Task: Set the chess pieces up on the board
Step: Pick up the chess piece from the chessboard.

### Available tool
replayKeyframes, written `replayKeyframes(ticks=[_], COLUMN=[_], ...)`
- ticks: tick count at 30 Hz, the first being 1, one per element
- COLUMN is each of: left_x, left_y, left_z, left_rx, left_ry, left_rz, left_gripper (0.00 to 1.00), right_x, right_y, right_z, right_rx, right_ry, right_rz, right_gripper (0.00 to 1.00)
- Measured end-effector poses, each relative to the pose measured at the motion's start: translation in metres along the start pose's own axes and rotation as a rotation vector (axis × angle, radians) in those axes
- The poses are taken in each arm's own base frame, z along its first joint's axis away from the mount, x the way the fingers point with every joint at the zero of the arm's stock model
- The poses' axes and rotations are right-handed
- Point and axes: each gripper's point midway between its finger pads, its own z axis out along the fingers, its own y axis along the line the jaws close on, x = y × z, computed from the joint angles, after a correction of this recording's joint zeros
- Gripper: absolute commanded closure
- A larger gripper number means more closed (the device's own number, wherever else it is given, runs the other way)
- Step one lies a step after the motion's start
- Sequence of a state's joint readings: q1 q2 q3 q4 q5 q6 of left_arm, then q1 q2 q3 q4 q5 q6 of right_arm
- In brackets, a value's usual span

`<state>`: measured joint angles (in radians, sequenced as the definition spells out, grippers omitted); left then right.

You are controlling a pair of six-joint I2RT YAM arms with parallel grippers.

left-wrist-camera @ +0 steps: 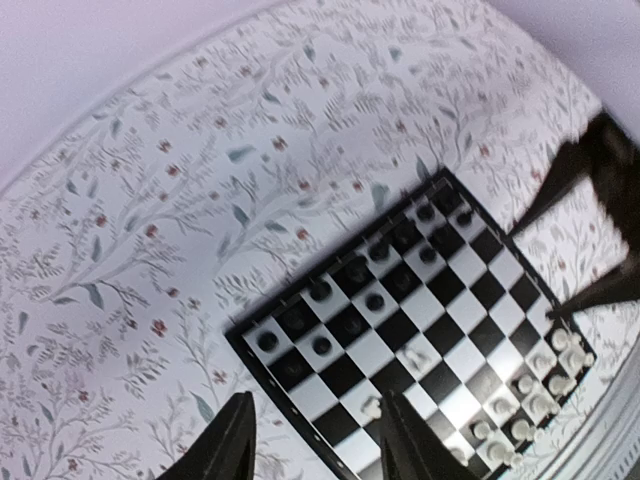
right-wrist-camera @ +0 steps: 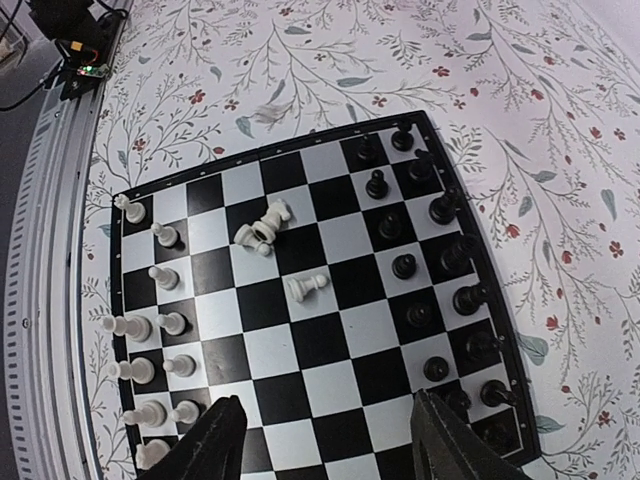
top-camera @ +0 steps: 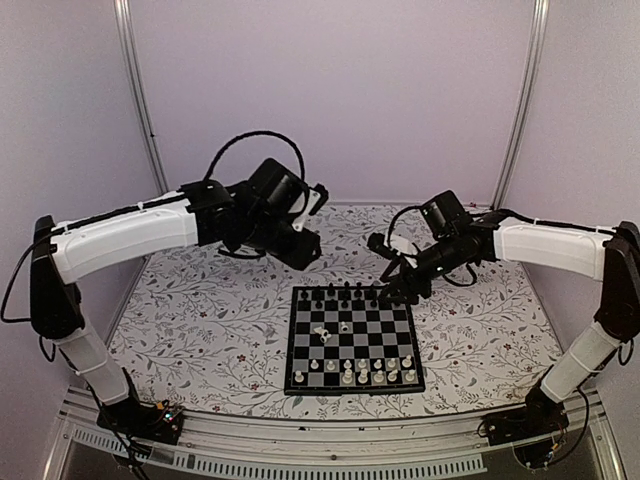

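Note:
The board (top-camera: 352, 345) lies at the middle of the table. Black chess pieces (top-camera: 345, 294) fill its two far rows and white ones (top-camera: 362, 372) its near rows. Two white pieces (right-wrist-camera: 262, 228) lie toppled together on the middle squares, another (right-wrist-camera: 305, 288) on its side close by; they also show as pale shapes (left-wrist-camera: 418, 352) in the left wrist view. My left gripper (top-camera: 306, 254) hangs high beyond the board's far left corner, open and empty (left-wrist-camera: 320, 445). My right gripper (top-camera: 388, 292) hovers over the far right corner, open with nothing between its fingers (right-wrist-camera: 330, 445).
A floral cloth (top-camera: 200, 320) covers the table. A metal rail (top-camera: 330, 450) runs along the near edge, with a small circuit board (right-wrist-camera: 80, 60) at the left arm's base. The right arm shows as a dark blur (left-wrist-camera: 600, 200) in the left wrist view.

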<state>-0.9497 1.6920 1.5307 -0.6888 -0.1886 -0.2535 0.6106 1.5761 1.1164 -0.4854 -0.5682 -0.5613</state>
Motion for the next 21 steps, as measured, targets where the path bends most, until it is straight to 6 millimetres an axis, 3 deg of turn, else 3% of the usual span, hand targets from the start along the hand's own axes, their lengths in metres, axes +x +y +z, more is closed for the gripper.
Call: replayKeyframes(ticks=[5,7,9,16,21], left_x=[-0.057,-0.063,-0.058,-0.005,-0.012], left_y=[0.058,0.075,0.086,0.153,0.154], left_z=[-0.026,-0.026,-0.019,0.014,0.013], left_rx=[-0.107,-0.135,-0.142,-0.172,-0.118], left_ry=[-0.219,-0.268,-0.284,-0.215,-0.241], left_rz=[-0.080,-0.104,-0.119,-0.220,-0.240], left_gripper=[0.50,0.51,0.51,0.51,0.51], right_x=[0.000,0.003,0.006,0.011,0.007], right_y=[0.025,0.032,0.033,0.020,0.010], right_z=[0.033,0.046,0.058,0.087,0.101], right_rx=[-0.056,-0.076,-0.085,-0.017,0.014], right_ry=[0.089,0.127,0.161,0.260,0.287], right_rz=[-0.043,-0.043,-0.027,0.020,0.054], right_gripper=[0.52,0.53,0.53,0.51,0.48])
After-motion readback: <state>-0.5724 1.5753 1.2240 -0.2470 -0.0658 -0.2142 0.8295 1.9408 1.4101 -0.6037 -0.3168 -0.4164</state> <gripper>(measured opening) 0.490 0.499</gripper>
